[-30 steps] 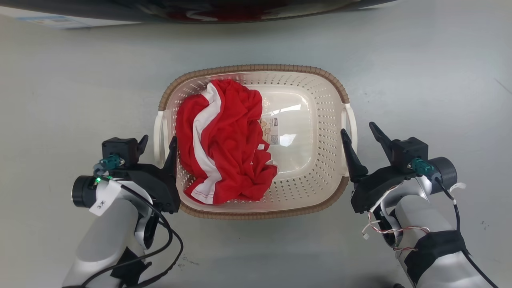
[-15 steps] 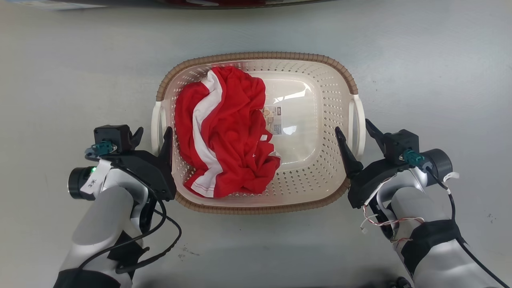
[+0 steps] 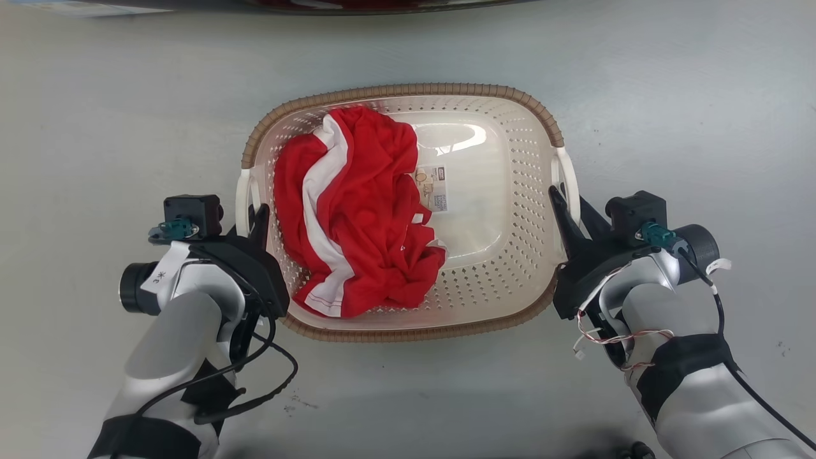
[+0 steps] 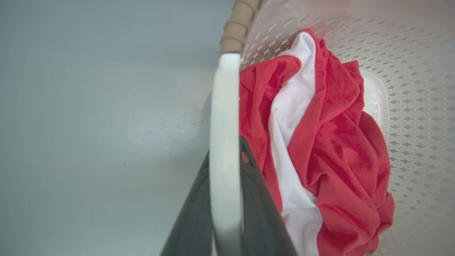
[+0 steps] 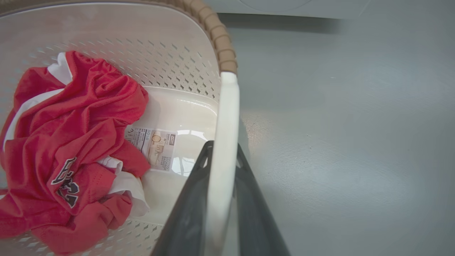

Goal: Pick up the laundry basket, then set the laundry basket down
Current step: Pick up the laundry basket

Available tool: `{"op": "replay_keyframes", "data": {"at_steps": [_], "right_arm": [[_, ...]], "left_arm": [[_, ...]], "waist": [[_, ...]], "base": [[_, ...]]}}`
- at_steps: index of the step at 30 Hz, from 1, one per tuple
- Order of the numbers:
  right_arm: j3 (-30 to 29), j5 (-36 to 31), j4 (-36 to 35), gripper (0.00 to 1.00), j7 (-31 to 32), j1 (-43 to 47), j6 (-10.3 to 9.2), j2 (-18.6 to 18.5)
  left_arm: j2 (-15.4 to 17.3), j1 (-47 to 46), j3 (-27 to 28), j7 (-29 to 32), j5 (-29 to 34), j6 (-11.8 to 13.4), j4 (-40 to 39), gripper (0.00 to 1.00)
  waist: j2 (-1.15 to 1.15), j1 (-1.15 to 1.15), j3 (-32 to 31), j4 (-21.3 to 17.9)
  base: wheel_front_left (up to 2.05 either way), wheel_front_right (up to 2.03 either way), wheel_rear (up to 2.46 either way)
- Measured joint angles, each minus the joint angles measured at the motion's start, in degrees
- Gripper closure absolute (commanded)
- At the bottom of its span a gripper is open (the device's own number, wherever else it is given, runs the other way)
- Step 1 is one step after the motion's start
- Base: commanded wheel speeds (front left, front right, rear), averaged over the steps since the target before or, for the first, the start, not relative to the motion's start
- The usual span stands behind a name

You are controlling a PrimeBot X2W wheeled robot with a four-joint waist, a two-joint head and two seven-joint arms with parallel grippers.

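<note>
Gripping on both sides: the laundry basket [image 3: 408, 89] sits mid-frame in the head view on a grey floor [image 3: 95, 127], long axis running 9 to 3 o'clock; whether its base rests on the floor or hangs just off it, cannot tell. Left gripper [image 3: 243, 213] is at the basket's 9 o'clock side, clenched across the white left handle [image 3: 241, 191]. In the left wrist view its two dark fingers [image 4: 192, 220] press either face of that handle [image 4: 224, 142], one outside the basket, one inside against the wall. Right gripper [image 3: 567, 197] is at the 3 o'clock side, clamped likewise on the right handle [image 3: 572, 175]; in the right wrist view its fingers [image 5: 185, 213] pinch the white loop [image 5: 224, 142] with no gap showing. Brown woven rim [image 5: 217, 39] meets the handle's far end at 12 o'clock in that view. Inside, a crumpled red and white shirt [image 3: 350, 217] fills the 9 o'clock half, spilling toward 6 o'clock; dark lettering shows on it in the right wrist view [image 5: 65, 181]. A paper label [image 3: 433, 188] lies stuck to the bare base near centre, just beside the shirt's 3 o'clock edge. A pale appliance front [image 5: 291, 5] is at 12 o'clock beyond the basket, well apart.
</note>
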Motion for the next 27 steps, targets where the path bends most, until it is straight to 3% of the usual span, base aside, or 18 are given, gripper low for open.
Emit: {"op": "replay_keyframes", "data": {"at_steps": [15,27], "right_arm": [[-0.2,1.3,8.5,1.0,0.2,-0.4,0.66,0.5],[-0.3,3.6,15.5,1.0,4.4,0.8,2.63,1.4]], "left_arm": [[-1.9,-0.3,-1.6,0.0,0.0,-1.4,5.6,1.0],[-3.4,1.4,-2.3,5.5,-2.5,-2.0,10.2,1.0]], "waist": [[0.0,0.0,-4.9,0.4],[0.0,0.0,-13.1,0.3]], "base": [[0.0,0.0,0.0],[0.0,0.0,0.0]]}}
